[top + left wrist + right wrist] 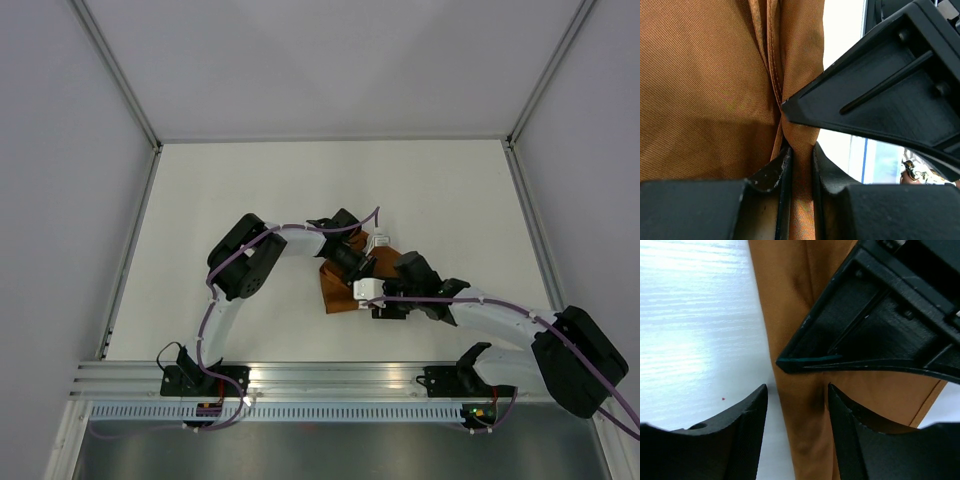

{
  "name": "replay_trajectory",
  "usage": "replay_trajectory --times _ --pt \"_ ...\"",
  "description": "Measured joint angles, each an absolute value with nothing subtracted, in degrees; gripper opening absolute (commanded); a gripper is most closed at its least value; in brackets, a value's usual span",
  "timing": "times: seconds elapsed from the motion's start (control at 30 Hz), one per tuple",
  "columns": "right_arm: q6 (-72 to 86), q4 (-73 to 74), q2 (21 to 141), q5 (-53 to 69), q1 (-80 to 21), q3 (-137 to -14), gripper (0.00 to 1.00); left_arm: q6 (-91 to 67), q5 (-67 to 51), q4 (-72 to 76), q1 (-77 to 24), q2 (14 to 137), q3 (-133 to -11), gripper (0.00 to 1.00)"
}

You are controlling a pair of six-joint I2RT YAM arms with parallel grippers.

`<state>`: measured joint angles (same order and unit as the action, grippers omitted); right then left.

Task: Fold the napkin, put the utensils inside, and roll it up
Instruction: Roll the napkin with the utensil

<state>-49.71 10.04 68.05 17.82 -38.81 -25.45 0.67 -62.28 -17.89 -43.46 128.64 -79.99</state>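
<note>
Left gripper (801,159) was clamped on the napkin (705,90): in its own wrist view the two black fingers sat close together at the bottom of the frame, with a thin upright pleat of rust-orange cloth pinched between them. Cloth filled the left of that view, fine weave visible, a stitched hem running down toward the pinch. Right gripper (797,401) had its jaws apart, straddling a narrow band of the same cloth that ran top to bottom between its fingers. Bare white table (695,315) showed between one finger and the cloth edge. The other finger sat just beside the cloth over a dark shadow, contact not clear. Each wrist view showed a pointed black finger of the opposite gripper reaching in from the upper right, its tip at the fold of cloth just ahead of the viewing gripper's own fingers. From the overhead camera the napkin lay folded small near the middle of the table, mostly covered by the two wrists. Both arms bent inward and met over it, left from the near left, right from the near right. Only brown patches of fabric showed above, below and between the grippers. Grey walls (60,150) enclosed the table on three sides
</note>
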Motion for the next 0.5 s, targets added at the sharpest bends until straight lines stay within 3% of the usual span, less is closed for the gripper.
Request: replay_trajectory --times 0.2,0.3,0.5 --pt "-49.3 8.14 69.89 17.67 -38.89 -25.54 0.43 0.67 -62.46 -18.59 -43.46 128.66 -79.99 0.27" --pt "-49.32 8.36 70.81 17.89 -38.94 -26.2 0.29 0.51 -62.33 -18.94 -43.4 128.66 -79.99 0.37" --pt "-49.34 9.91 73.08 18.92 -39.07 -27.99 0.22 -1.98 -62.3 -19.25 -42.68 127.79 -79.64 0.44"
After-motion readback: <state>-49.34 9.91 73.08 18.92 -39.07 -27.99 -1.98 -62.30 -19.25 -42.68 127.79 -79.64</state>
